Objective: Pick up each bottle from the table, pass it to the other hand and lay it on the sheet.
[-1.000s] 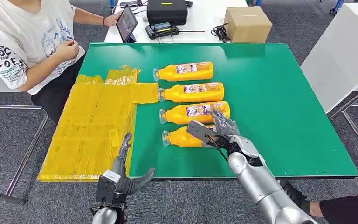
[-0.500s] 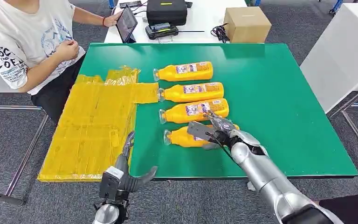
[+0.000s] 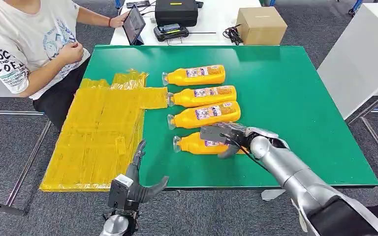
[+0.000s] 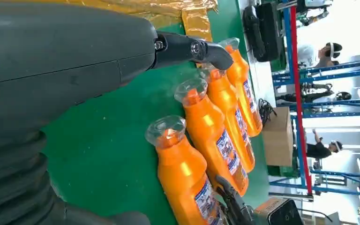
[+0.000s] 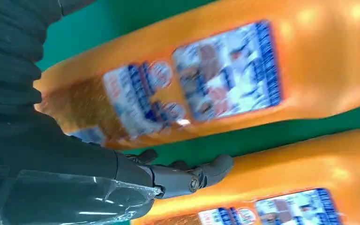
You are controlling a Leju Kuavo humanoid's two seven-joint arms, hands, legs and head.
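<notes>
Several orange bottles lie side by side on the green table [image 3: 300,113], caps toward the yellow sheet [image 3: 98,132]. My right hand [image 3: 226,136] openly straddles the nearest bottle [image 3: 192,143], fingers over its far side and thumb on the near side. That bottle still lies on the table. In the right wrist view my fingers [image 5: 187,178] reach into the gap between this bottle [image 5: 309,164] and its neighbour [image 5: 225,79]. My left hand [image 3: 135,182] hovers open at the table's front edge, holding nothing. Its wrist view looks along the row, nearest bottle [image 4: 187,178] first.
A person [image 3: 24,44] sits at the far left beside the sheet, touching a tablet [image 3: 134,23]. Behind the green table stand a black case [image 3: 176,12] and a cardboard box [image 3: 261,24]. A white table [image 3: 364,54] stands to the right.
My right hand came down, still open, around the nearest bottle, which shifted slightly. The neighbouring bottle's base got nudged away a little. My left hand sank slightly.
</notes>
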